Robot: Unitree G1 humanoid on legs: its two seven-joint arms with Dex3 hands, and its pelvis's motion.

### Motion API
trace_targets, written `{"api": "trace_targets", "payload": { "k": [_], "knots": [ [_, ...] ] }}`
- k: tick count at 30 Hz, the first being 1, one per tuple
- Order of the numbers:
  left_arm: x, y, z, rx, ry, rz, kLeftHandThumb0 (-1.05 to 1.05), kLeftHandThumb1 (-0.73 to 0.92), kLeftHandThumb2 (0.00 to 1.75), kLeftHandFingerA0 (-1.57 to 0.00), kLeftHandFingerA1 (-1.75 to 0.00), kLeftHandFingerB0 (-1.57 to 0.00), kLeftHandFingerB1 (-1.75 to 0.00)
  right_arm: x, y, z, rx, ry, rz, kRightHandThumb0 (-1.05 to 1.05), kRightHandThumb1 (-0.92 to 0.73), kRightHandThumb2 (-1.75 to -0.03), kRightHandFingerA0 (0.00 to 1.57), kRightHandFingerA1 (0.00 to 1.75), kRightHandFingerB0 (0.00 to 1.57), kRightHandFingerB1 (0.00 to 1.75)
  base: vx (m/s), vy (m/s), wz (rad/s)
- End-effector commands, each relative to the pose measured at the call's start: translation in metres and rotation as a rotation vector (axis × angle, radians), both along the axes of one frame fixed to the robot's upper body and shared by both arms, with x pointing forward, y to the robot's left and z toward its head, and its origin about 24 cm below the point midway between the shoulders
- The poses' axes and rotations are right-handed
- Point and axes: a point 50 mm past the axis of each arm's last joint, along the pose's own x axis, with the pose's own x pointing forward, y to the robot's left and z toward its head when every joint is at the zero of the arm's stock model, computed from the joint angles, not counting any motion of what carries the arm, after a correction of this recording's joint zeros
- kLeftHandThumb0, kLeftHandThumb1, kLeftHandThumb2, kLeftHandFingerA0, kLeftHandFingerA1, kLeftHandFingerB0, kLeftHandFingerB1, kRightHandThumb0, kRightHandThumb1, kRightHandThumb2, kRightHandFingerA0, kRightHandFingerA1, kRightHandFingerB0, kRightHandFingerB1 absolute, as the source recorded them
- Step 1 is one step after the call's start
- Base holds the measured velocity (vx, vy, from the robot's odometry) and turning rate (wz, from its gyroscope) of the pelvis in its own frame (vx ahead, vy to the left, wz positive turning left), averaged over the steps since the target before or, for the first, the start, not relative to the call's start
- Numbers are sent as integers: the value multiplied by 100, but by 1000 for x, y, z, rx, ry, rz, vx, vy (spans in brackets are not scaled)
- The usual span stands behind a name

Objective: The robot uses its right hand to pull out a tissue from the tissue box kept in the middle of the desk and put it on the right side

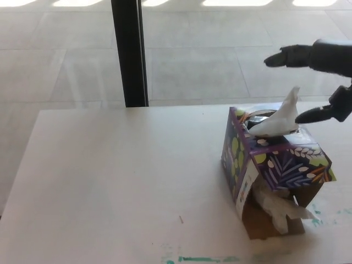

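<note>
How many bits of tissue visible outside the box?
2: one tissue standing up from the top slot of the tissue box, one crumpled tissue spilling from its torn lower side. More may be hidden inside.

Free room: whole left and centre of the pale white desk top (110, 181) is bare, open approach from left and bottom of frame. Obstacle at right centre: purple leaf-patterned cardboard tissue box (275, 159), white tissue peak (283, 118) sticking up from its top. Torn box side w/ crumpled white tissue (280, 209) spills at lower right, narrowing desk there. Black robot right hand (316, 82), fingers spread, fills upper right just beside the peak. Black vertical post (129, 52) upper left-centre, beyond desk's far edge.
</note>
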Motion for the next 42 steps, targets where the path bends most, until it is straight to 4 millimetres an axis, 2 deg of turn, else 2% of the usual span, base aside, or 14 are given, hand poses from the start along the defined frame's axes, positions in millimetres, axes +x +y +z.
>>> {"api": "trace_targets", "payload": {
  "k": [1,14,18,23,25,31,34,35,36,37,38,39,40,42],
  "knots": [
    [-4,11,10,37,19,-5,-67,87,66,-57,-60,-49,-47,0,0,-22,-143,129,-35,-76,-42,-75,0,0,6,20,0,0,0],
    [-4,11,11,18,-8,2,-67,86,65,-53,-60,-51,-49,6,12,-39,-259,92,-21,-77,-41,-75,0,3,7,29,0,0,0],
    [-1,9,9,30,16,-23,-69,86,66,-56,-60,-54,-48,8,11,-39,-279,-54,15,-61,-54,-58,1,37,12,33,0,0,0],
    [-4,7,7,18,7,-9,-68,86,65,-56,-63,-55,-50,4,11,-45,-246,-330,96,-46,-61,-58,45,64,34,35,0,0,0],
    [-5,7,6,18,11,-10,-68,86,65,-56,-61,-54,-49,2,11,-45,-212,-430,141,-42,-69,-61,71,119,46,41,0,0,0],
    [-8,4,3,16,6,33,-65,84,65,-57,-62,-55,-48,-5,16,-43,-174,-609,248,-38,-68,-65,86,166,75,61,0,0,0],
    [-8,4,2,17,7,28,-66,85,65,-58,-62,-53,-47,-7,17,-42,-148,-656,292,-36,-66,-64,89,171,78,74,0,0,0],
    [-8,3,3,11,-6,20,-64,86,65,-55,-64,-50,-48,-8,18,-44,-137,-706,312,-39,-45,-90,123,138,81,84,0,0,0],
    [-8,3,3,11,-6,20,-64,86,65,-55,-64,-50,-48,-8,18,-44,-137,-707,312,-39,-45,-90,123,138,81,84,0,0,0],
    [-7,4,3,31,20,-22,-66,88,66,-56,-61,-51,-46,-9,18,-46,-133,-720,320,-39,-62,-62,93,174,80,82,0,0,0],
    [-8,3,2,29,19,-4,-65,88,65,-58,-62,-52,-46,-10,19,-49,-134,-736,327,-44,-46,-90,122,139,77,90,0,0,0],
    [-8,3,2,18,-5,30,-64,86,65,-58,-62,-54,-48,-10,19,-52,-136,-772,335,-42,-64,-64,93,175,78,101,0,0,0],
    [-8,3,2,8,-13,44,-64,86,65,-57,-64,-52,-48,-11,19,-54,-138,-782,340,-43,-51,-93,122,139,76,104,0,0,0],
    [-9,3,2,25,-2,18,-65,87,65,-58,-63,-53,-48,-12,20,-57,-142,-770,346,-43,-51,-93,121,139,75,107,0,0,0]
  ]
}}
